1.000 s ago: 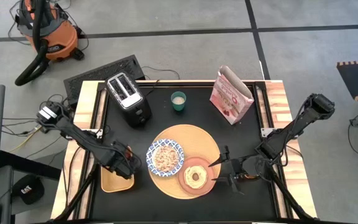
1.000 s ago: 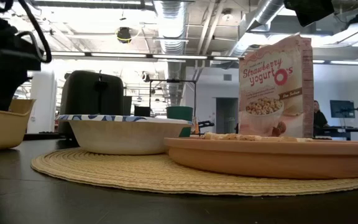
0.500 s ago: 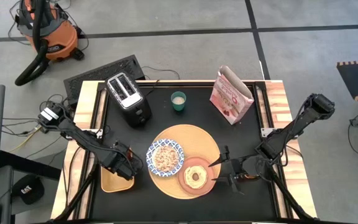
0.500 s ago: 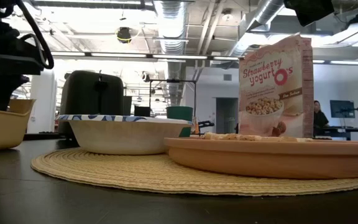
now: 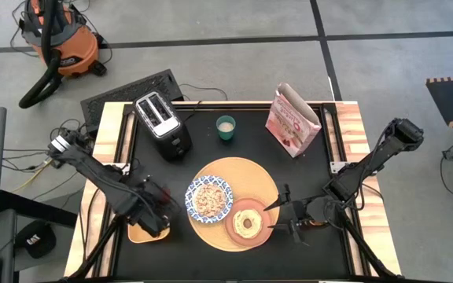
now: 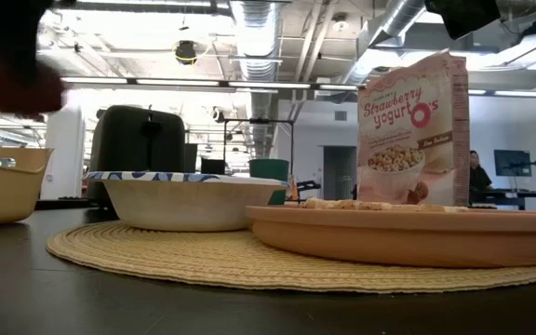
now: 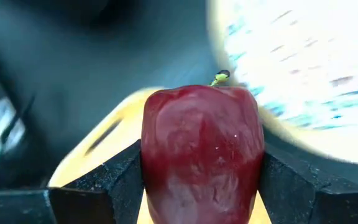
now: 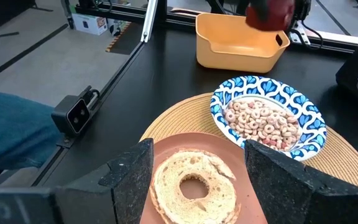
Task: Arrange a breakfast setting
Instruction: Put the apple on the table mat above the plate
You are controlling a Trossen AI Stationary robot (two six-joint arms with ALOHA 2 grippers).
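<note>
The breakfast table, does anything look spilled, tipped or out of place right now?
Nothing is spilled or tipped. The cereal sits inside the bowl and the bagel lies flat on the pink plate. The apple is in the left pincer, above the yellow tray.

I'm looking at a robotics lab or workshop, not a home kitchen. From above, the black tabletop (image 5: 333, 244) sits on a bare grey concrete floor (image 5: 211, 20) crossed by dark tape lines, with an orange shop vacuum (image 5: 57, 39) parked off one corner and loose cables (image 5: 26, 161) trailing beside the frame. At table height I see exposed silver ducting (image 6: 259, 23), strip lights and open ceiling, and a person (image 6: 477, 177) at monitors far back.
</note>
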